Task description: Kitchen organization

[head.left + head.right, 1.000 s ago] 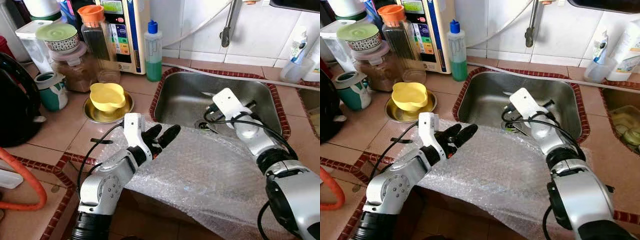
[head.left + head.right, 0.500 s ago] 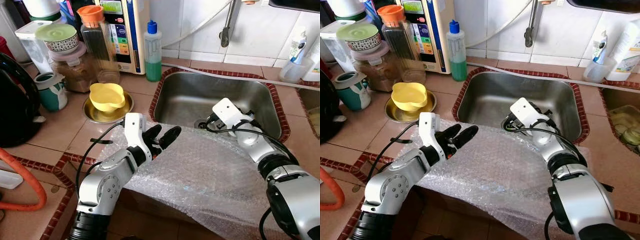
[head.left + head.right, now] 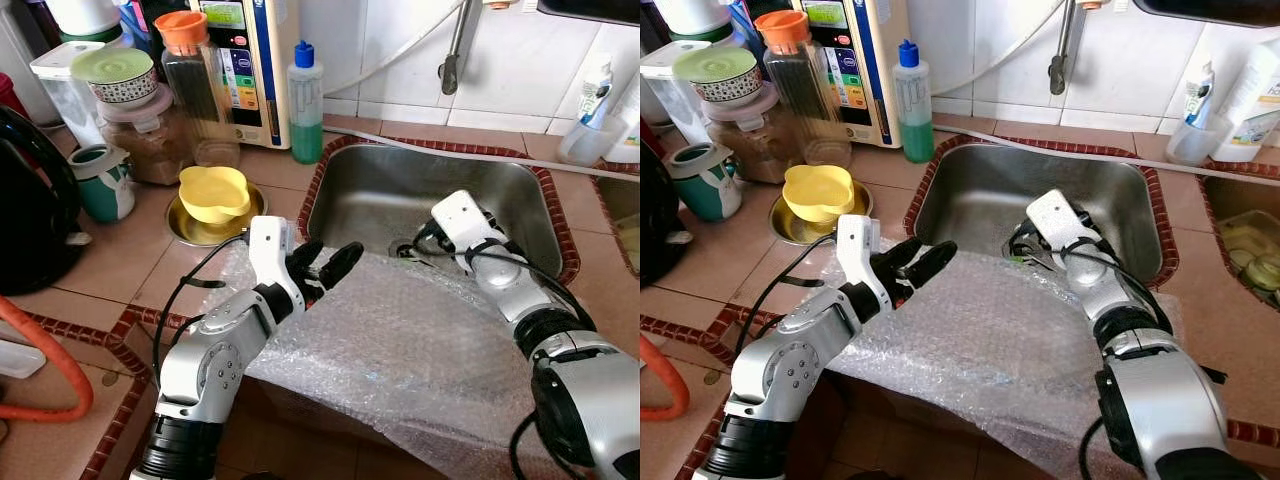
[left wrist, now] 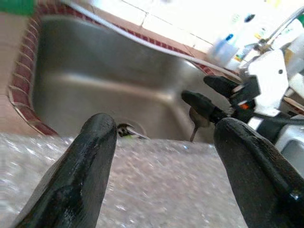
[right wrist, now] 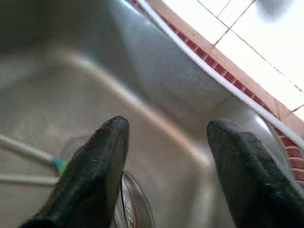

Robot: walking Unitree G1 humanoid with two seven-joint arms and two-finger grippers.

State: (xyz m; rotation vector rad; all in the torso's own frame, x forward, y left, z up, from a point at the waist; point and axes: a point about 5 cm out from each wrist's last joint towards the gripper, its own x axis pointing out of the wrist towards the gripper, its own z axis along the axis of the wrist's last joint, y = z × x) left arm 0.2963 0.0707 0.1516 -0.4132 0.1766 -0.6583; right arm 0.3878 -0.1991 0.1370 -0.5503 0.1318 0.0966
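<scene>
Left eye view: left gripper (image 3: 327, 265) wide, over near edge of bubble wrap (image 3: 420, 350) draped across front rim of steel sink (image 3: 375, 185). Right gripper inside sink. Right wrist view: right gripper (image 5: 166, 156) fingers spread wide above spoon (image 5: 130, 202) on sink bottom.

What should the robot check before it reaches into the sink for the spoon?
1. Right gripper fingers spread apart: ok.
2. Right gripper low inside the sink: ok.
3. Spoon lying in the sink: ok, though partly hidden.
4. Fingers lined up on the spoon: cannot tell.
5. Left gripper open, above the bubble wrap, out of the way: ok.
6. Bubble wrap off the sink's front edge: not ok.
</scene>
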